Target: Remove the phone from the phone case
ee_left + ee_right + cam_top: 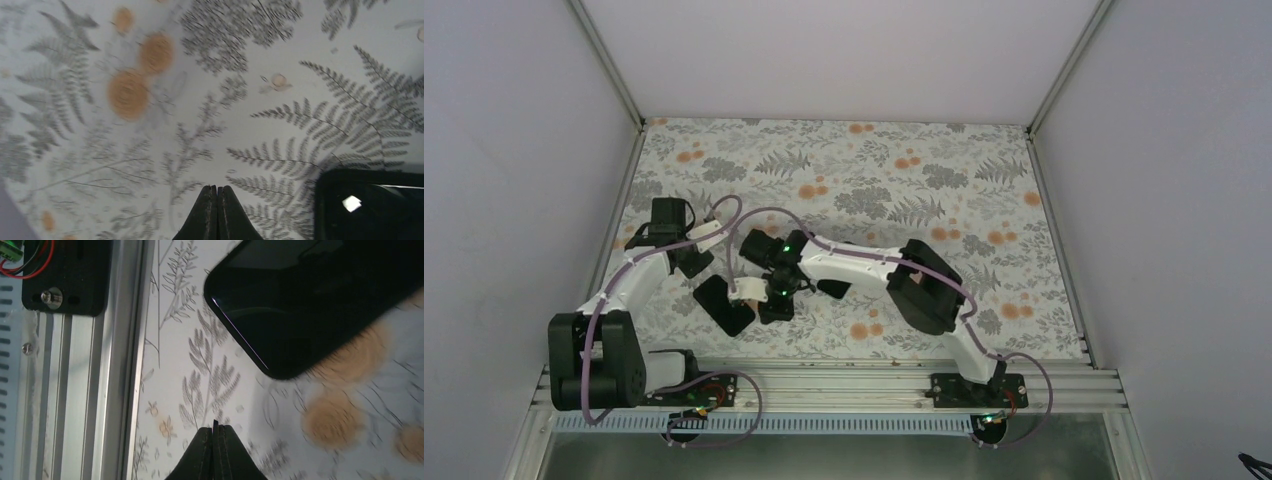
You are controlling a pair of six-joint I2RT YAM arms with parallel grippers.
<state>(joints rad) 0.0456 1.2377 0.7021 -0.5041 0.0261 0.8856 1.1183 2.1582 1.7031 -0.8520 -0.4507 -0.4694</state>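
The phone is a black glossy slab lying tilted on the flowered cloth near the front edge. In the left wrist view its corner shows a matte black rim around a shiny screen, which looks like the case. In the right wrist view it lies ahead and to the right. My left gripper is shut and empty, just above and left of the phone. My right gripper is shut, just right of the phone and apart from it. A thin dark sliver shows between its tips.
The aluminium rail with the arm bases runs along the near edge, close in front of the phone. The flowered cloth covers the table. White walls stand on the left, right and back.
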